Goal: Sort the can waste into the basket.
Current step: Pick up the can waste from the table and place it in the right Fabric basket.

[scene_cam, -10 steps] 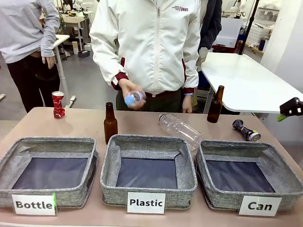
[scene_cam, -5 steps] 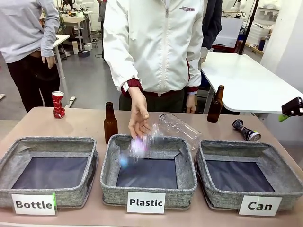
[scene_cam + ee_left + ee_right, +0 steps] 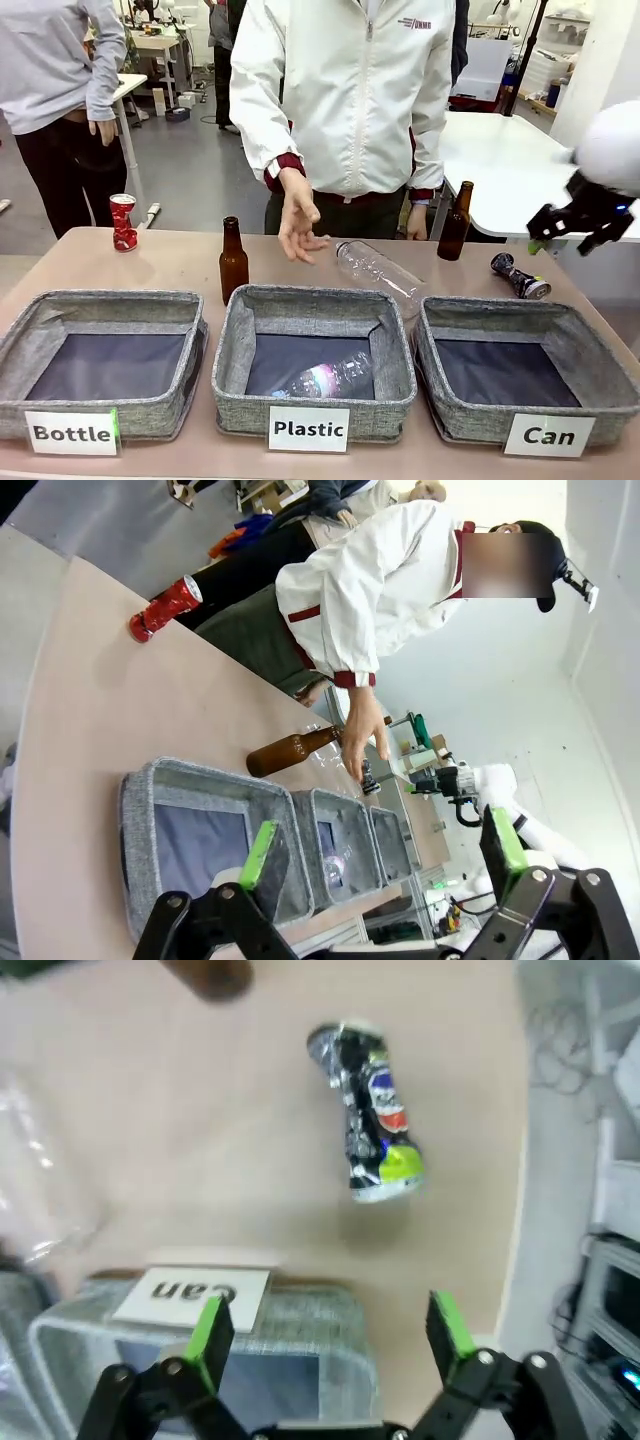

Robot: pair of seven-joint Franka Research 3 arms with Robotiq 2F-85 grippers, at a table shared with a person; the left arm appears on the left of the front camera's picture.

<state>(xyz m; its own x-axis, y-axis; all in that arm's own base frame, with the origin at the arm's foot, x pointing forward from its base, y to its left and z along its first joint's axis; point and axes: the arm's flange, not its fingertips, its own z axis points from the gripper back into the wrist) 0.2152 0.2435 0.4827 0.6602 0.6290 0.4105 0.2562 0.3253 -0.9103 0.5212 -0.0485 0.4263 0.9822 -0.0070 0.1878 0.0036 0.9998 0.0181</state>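
Observation:
A crushed red can (image 3: 122,221) stands at the table's far left corner, also visible as the red can (image 3: 165,607) in the left wrist view. A crushed blue-silver can (image 3: 520,276) lies at the far right, just behind the grey "Can" basket (image 3: 520,311). My right gripper (image 3: 572,232) hovers open above and to the right of that can. In its wrist view the blue-silver can (image 3: 375,1120) lies beyond the open right gripper (image 3: 330,1330), with the Can basket's rim (image 3: 300,1310) below. My left gripper (image 3: 385,852) is open and holds nothing.
"Bottle" basket (image 3: 100,300) and "Plastic" basket (image 3: 312,298) sit left of the Can basket; a plastic bottle (image 3: 330,378) lies in the Plastic one. Two brown bottles (image 3: 233,260) (image 3: 455,222) and a clear bottle (image 3: 380,270) are behind. A person's hand (image 3: 298,225) hangs over the middle.
The person dropped a plastic bottle into the Plastic basket and drew the hand back. My right arm has come in from the right edge, over the blue-silver can.

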